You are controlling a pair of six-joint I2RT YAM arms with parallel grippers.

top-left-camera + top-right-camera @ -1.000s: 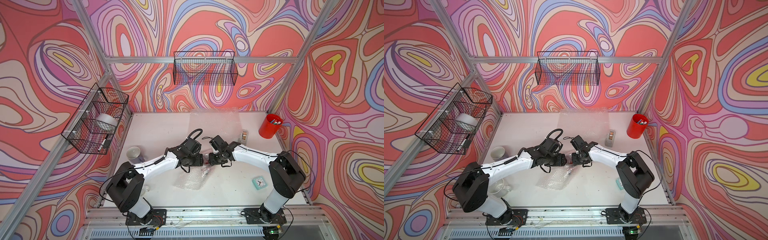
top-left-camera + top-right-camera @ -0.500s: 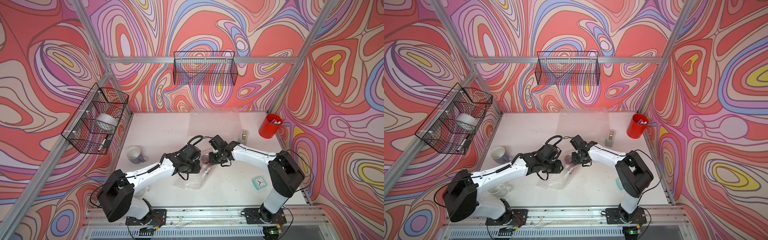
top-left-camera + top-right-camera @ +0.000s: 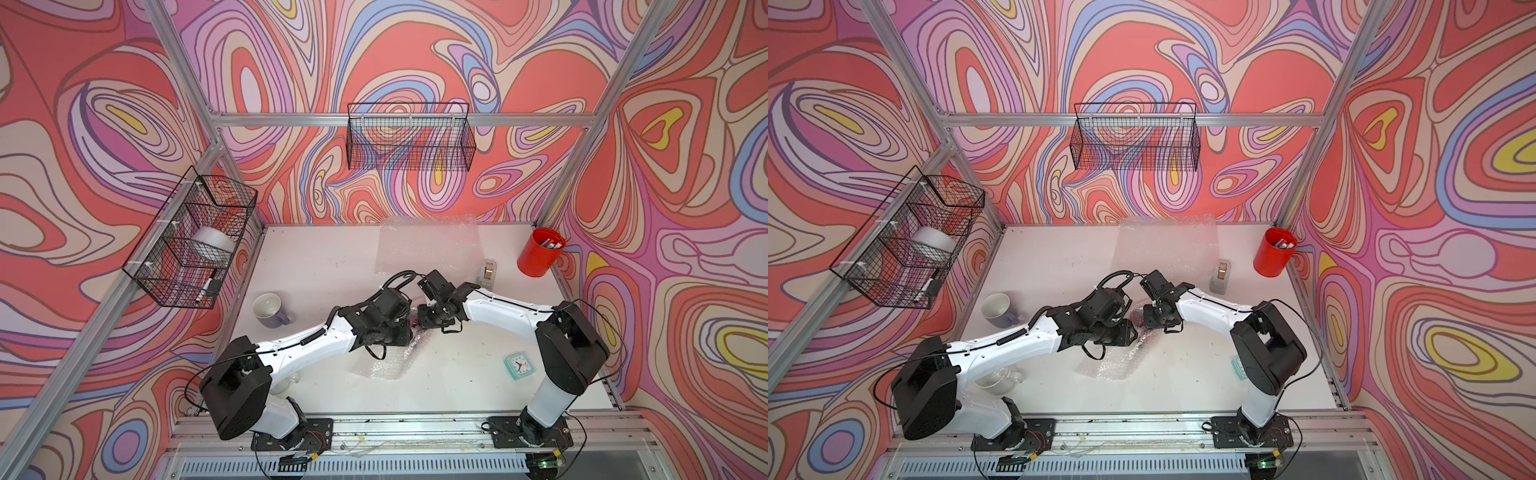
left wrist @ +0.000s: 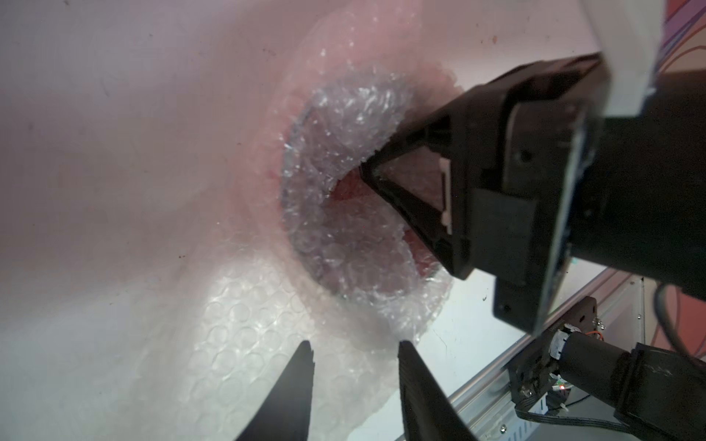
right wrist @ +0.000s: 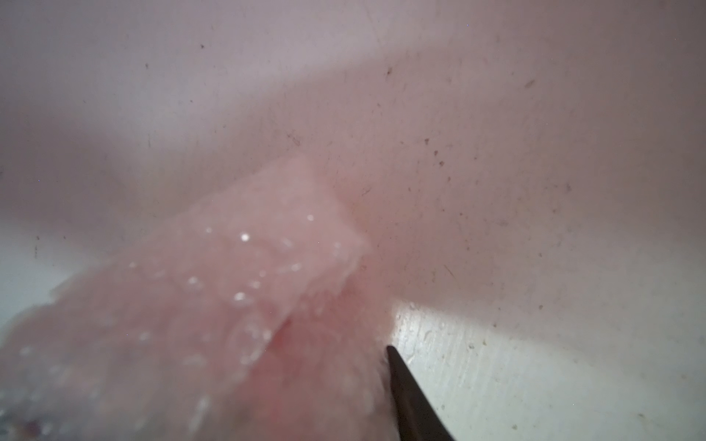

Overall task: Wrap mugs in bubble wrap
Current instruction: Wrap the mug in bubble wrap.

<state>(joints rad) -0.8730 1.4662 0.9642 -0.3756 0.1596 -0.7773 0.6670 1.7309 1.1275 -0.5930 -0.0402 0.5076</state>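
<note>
Status: red mug [image 4: 345, 193] stands upright mid-table, swaddled in bubble wrap [image 4: 344, 126]. A loose tail of the sheet [image 3: 384, 363] trails toward the near edge. Both arms meet over it.

right gripper [image 4: 366, 172]: tip poked into the wrap-lined mouth of the mug. It's seen side-on, so I can't tell whether the jaws are spread or pinching the rim.
left gripper [image 4: 353, 366]: jaws part-way spread just over the flat tail, nothing clamped between the tips.

Risks:
- The mug can tip over. A sideways nudge from the right gripper would tilt it and slacken the wrap.
- Pulling that tip out could drag the tucked wrap with it, because the wrap looks springy.
- The tail isn't held and no tape is visible on it, so the roll may unwind.
- The wrists are close together, so either one swinging risks a clash.

Can't make out:
- Mug handle, number of turns, whether the base end is covered.
- Top views bury the mug under both wrists; only a red sliver shows.
- Right wrist view is blurred and shows one finger [image 5: 408, 393].

The pale mug [image 3: 270, 309] at the left and the glass mug [image 3: 1000, 380], half behind the left arm, are bare. A spare sheet [image 3: 428, 245] lies at the far side.
</note>
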